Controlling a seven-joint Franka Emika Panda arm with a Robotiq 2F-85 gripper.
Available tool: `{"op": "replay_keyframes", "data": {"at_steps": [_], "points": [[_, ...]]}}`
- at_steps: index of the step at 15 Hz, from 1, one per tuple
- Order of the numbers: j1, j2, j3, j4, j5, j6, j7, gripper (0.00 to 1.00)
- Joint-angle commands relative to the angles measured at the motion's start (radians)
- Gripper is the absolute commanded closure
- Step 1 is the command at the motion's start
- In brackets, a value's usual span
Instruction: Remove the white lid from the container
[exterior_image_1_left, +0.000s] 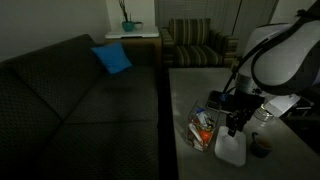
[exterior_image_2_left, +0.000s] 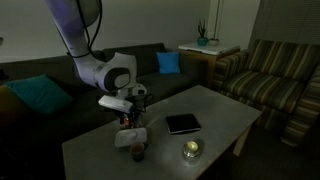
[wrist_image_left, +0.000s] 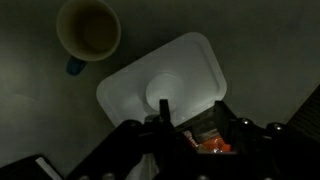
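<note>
Gripper at white lid (wrist_image_left: 170, 75), container (wrist_image_left: 208, 142) just beside lid, jaws about half open.

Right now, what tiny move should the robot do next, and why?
Probably ease the gripper down at the white lid, then open the jaws, in case the lid is gripped. In the wrist view the lid is beside the container, whose orange-red contents show uncovered, so the lid looks off already. One fingertip overlaps the lid; I cannot tell whether the gripper pinches it.
</note>
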Motion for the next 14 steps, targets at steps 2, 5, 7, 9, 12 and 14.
{"op": "replay_keyframes", "data": {"at_steps": [2, 5, 7, 9, 12, 14], "points": [[0.010, -0.065, 0.003, -0.035, -0.034, -0.046, -0.040, 0.75], [0.034, -0.123, -0.013, -0.066, -0.052, -0.076, -0.029, 0.75], [0.050, -0.168, -0.026, -0.086, -0.067, -0.117, -0.020, 0.75], [0.062, -0.202, -0.036, -0.100, -0.078, -0.157, -0.018, 0.75], [0.074, -0.243, -0.043, -0.117, -0.092, -0.206, -0.015, 0.29], [0.077, -0.262, -0.042, -0.124, -0.096, -0.232, -0.017, 0.22]]}}
